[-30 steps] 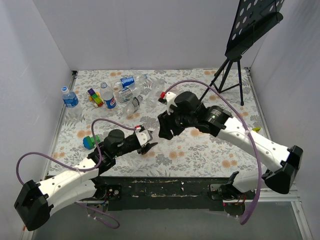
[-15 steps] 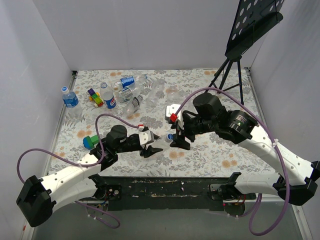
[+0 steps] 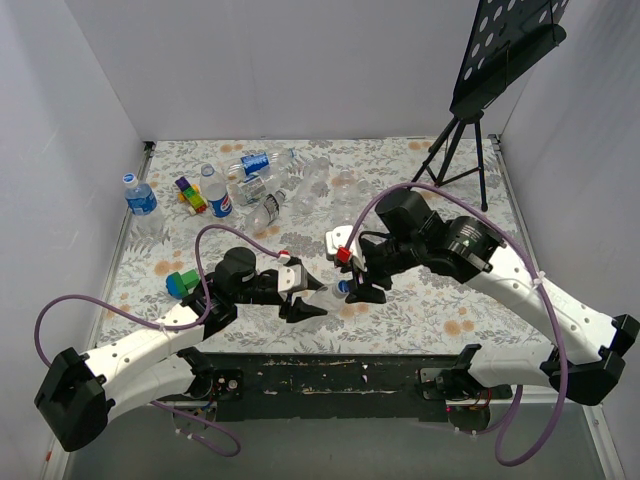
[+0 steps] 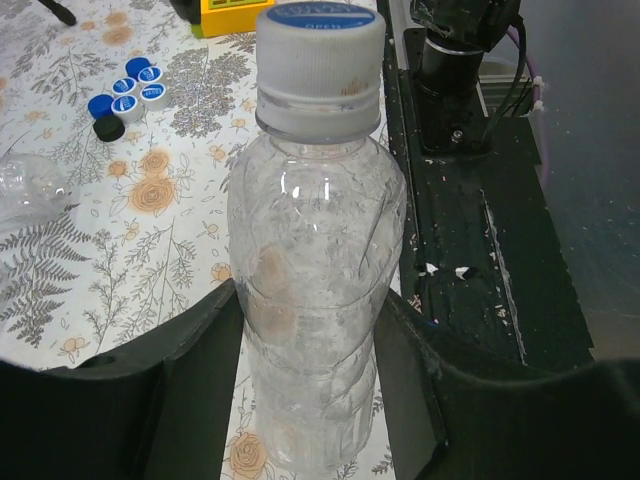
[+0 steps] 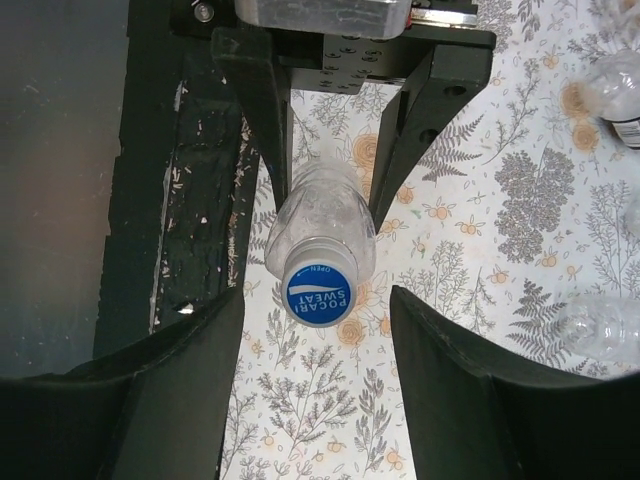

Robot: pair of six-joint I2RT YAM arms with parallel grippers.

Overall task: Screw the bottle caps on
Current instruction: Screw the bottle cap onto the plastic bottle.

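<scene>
One capped bottle [image 4: 310, 260] wears one blue cap [image 4: 320, 40]. To its left in the left wrist view lie seven loose caps [image 4: 125, 103] — six blue and one black cap [image 4: 108, 128]. In the top view, far beyond the capped bottle and to its left, stand two upright bottles [image 3: 217, 192]. The lying bottles [image 3: 270, 205] there overlap too much for a sure count — five at least. Left of it are one toy block [image 3: 190, 195] and one green-and-blue toy [image 3: 180, 284]. Far right of it is one black stand [image 3: 505, 45].
</scene>
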